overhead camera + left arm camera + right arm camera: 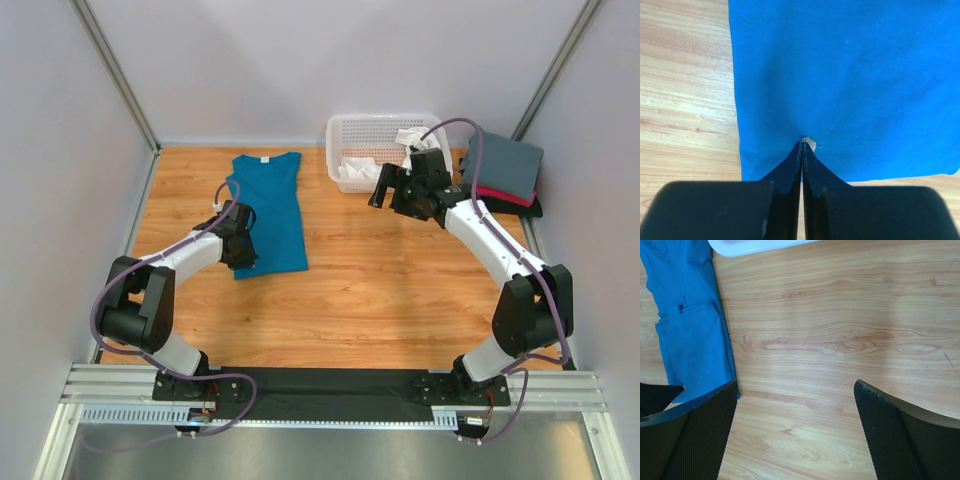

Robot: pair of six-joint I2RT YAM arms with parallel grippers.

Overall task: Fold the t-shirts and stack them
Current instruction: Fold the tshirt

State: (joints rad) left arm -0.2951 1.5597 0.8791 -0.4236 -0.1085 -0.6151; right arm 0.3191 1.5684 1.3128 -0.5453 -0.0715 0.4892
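A teal-blue t-shirt (268, 205) lies flat on the wooden table at the left, folded narrow, neck label at the far end. My left gripper (240, 250) is down on its near left corner. In the left wrist view its jaws are pressed together, with the left gripper (802, 142) empty at the blue cloth (850, 75) just inside the hem. My right gripper (380, 190) hovers open over bare wood beside the basket; in the right wrist view nothing lies between the right gripper (796, 385) fingers, and the blue t-shirt (687, 335) lies to the left. Folded slate-grey (500, 165), red-pink (505, 195) and black (520, 208) t-shirts are stacked at the far right.
A white lattice basket (375, 140) stands at the back centre with white cloth (355, 170) inside; its rim (755, 246) shows in the right wrist view. Grey walls close in the table on three sides.
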